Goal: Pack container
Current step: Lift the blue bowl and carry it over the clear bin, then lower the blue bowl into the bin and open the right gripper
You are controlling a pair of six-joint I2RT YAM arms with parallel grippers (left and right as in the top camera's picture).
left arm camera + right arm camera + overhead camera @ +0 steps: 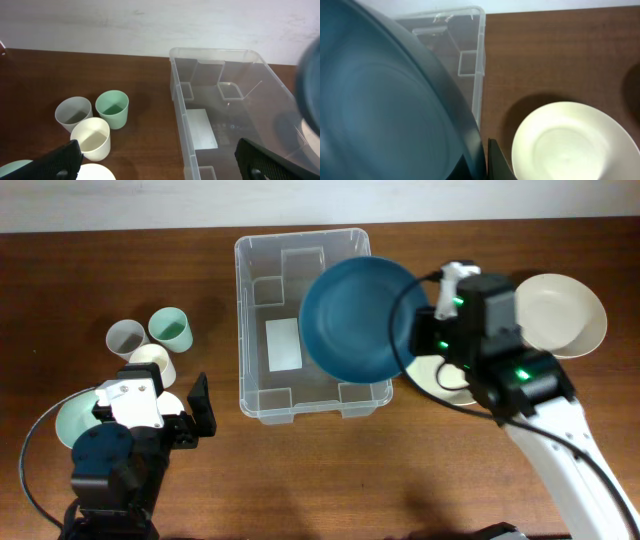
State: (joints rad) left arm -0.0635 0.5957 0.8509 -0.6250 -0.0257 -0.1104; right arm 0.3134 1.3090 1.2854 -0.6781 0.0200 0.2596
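The container (250, 320) is a large clear plastic bin with a white label (284, 344) on its floor, at the table's middle. It also shows in the left wrist view (180, 100) and the right wrist view (479, 55). My right gripper (425, 330) is shut on the rim of a dark teal plate (358, 318) and holds it tilted above the container's right half. The plate fills the left of the right wrist view (385, 110). My left gripper (190, 415) is open and empty, left of the container near the cups.
Three cups stand left of the container: grey (126, 337), green (171, 327), cream (152, 360). A pale green plate (70, 420) lies under my left arm. A cream bowl and a cream plate lie at the right: the bowl at the back, the plate under my right arm.
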